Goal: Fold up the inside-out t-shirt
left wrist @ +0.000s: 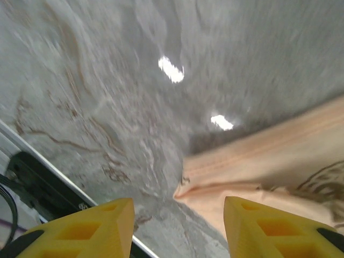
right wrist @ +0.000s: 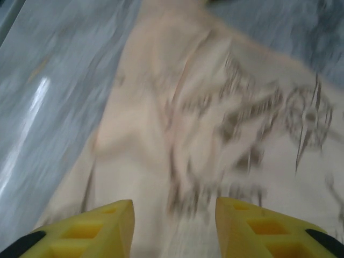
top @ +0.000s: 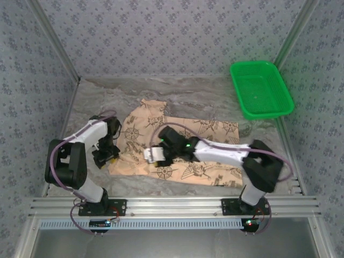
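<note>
T-shirt corner lies just ahead of the left gripper, whose fingers are spread and empty. The right gripper, likewise spread, hovers directly over rumpled printed cloth extending beyond it. Cloth lies loosely flat on the worktop. Judged progress: early; neat folds remain outstanding.

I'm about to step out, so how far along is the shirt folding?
Done: the t-shirt lies spread on the table, print up. In hand: nothing; left gripper open at its corner, right gripper open over its middle. Left: no tidy fold shows yet.
</note>
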